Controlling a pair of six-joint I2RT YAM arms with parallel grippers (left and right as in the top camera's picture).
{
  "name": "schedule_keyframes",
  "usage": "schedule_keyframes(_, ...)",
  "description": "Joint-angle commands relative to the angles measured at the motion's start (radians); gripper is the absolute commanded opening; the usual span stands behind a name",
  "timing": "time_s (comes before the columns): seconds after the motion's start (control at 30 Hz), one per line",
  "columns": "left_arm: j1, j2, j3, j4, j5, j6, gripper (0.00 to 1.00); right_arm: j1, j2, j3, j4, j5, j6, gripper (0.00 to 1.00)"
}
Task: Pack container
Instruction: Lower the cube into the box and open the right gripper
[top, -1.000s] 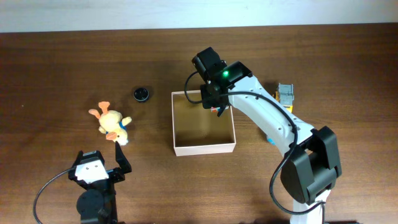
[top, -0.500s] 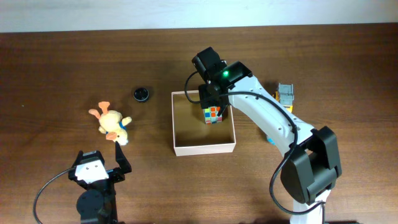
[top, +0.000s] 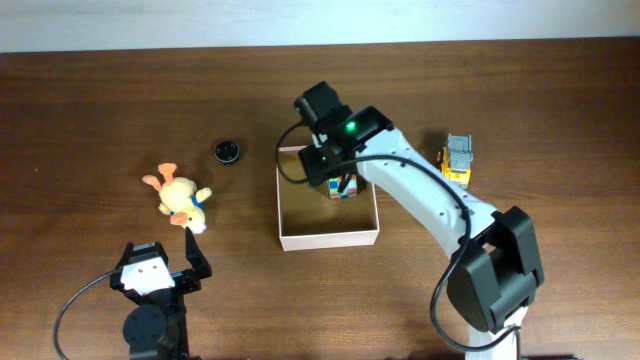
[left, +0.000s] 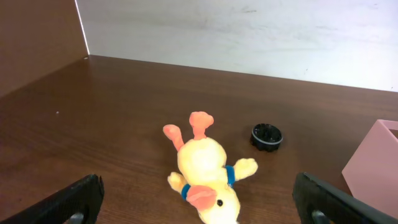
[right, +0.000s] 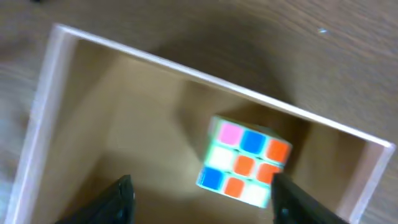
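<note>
The container (top: 328, 238), a shallow square box with white walls and a tan inside, stands mid-table. A multicoloured puzzle cube (top: 343, 186) lies inside it near the far right corner. My right gripper (top: 323, 170) hovers over the box's far edge, open. In the right wrist view the cube (right: 245, 163) rests on the box floor between the spread fingers of the right gripper (right: 205, 202), touching neither, with the container's far wall (right: 186, 71) behind it. My left gripper (top: 162, 258) waits open near the front left. A yellow plush duck (left: 202, 168) lies just ahead of the left gripper (left: 202, 208).
A small black round cap (top: 228, 151) sits left of the container and also shows in the left wrist view (left: 267, 136). A yellow and grey toy truck (top: 459, 160) stands right of the box. The plush duck (top: 178, 198) lies on the left side of the table.
The cube came out from under the right gripper and now lies in the container. The right wrist has shifted left over the far edge. The left arm has not moved.
</note>
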Motion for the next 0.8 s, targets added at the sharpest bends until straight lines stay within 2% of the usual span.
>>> schedule_keyframes(0.0, -0.004, -0.003, -0.007, 0.005, 0.011, 0.016, 0.99, 0.014, 0.003, -0.029, 0.029, -0.017, -0.034, 0.57)
schedule_keyframes(0.1, -0.004, -0.003, -0.007, 0.005, 0.011, 0.016, 0.99, 0.014, 0.003, -0.053, 0.060, -0.016, -0.034, 0.48)
schedule_keyframes(0.17, -0.004, -0.003, -0.007, 0.005, 0.011, 0.016, 0.99, 0.014, 0.003, -0.068, 0.076, -0.016, -0.033, 0.36)
schedule_keyframes(0.2, -0.004, -0.003, -0.007, 0.005, 0.010, 0.016, 0.99, 0.014, 0.003, -0.076, 0.084, -0.016, -0.029, 0.34)
schedule_keyframes(0.77, -0.004, -0.003, -0.007, 0.005, 0.011, 0.016, 0.99, 0.014, 0.003, -0.255, 0.250, -0.046, 0.032, 0.30)
